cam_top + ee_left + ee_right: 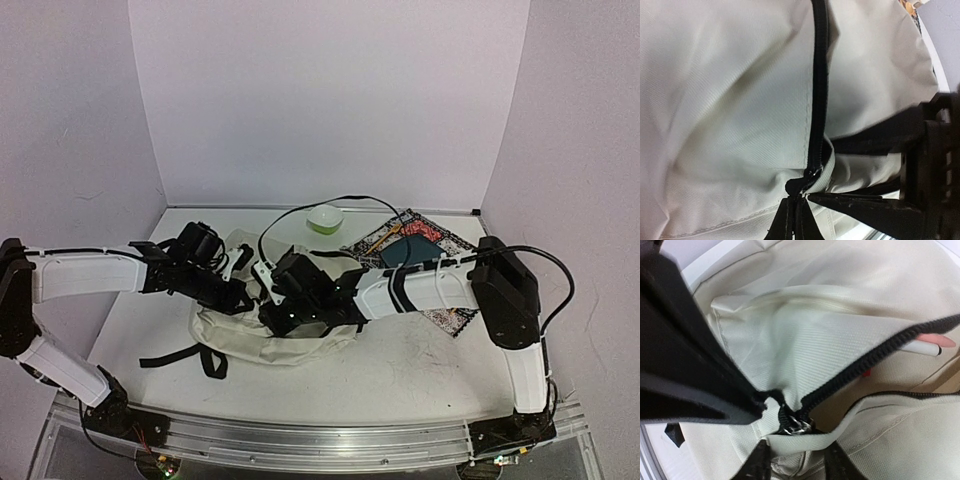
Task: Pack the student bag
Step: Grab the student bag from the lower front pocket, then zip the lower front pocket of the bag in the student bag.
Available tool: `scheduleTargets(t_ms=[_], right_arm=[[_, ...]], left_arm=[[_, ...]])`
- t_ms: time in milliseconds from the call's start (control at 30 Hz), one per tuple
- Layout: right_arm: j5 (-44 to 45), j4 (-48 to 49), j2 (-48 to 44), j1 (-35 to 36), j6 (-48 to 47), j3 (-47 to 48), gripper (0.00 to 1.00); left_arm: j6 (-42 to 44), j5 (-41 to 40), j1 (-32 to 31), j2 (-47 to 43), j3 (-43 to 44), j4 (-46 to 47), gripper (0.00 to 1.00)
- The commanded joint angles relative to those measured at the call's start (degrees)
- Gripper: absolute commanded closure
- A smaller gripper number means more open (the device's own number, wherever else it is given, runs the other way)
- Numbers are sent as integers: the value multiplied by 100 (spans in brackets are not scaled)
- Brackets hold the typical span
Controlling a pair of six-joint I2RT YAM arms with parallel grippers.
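The student bag [262,342], cream fabric with black straps, lies on the table between both arms. Its black zipper [818,95] runs up the left wrist view. My left gripper [796,200] is shut on the black end of that zipper at the bag's seam. My right gripper [800,462] is just beside it, jaws partly apart, with a cream fabric lip [805,440] and the metal zipper slider [799,425] between the fingers [762,462]. The zipper is partly open. Inside, a pink and white pen [930,343] shows.
A patterned book with a dark teal one on it [412,250] lies at the back right, partly under the right arm. A pale green round object [324,218] sits near the back wall with a black cable looping by it. Bag straps [190,356] trail towards the front left.
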Motion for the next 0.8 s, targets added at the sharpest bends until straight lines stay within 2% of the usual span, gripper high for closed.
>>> scheduleTargets(t_ms=[0, 133, 200, 433, 633, 767], right_arm=[[7, 40, -53, 16, -121, -198, 77], [-39, 220, -268, 28, -162, -456, 96], [-84, 341, -361, 41, -192, -613, 100], [-203, 588, -540, 165, -440, -957, 100], [-192, 655, -604, 251, -514, -1202, 100], [-94, 699, -677, 262, -444, -1441, 100]], left_arm=[[-78, -387, -10, -246, 427, 331, 100], [-182, -643, -5, -244, 584, 503, 100], [-244, -755, -2, -235, 660, 623, 100], [-277, -988, 3, -68, 1085, 1035, 100], [-192, -868, 14, 136, 1584, 1218, 100], [-169, -1230, 35, 84, 1757, 1333, 100]])
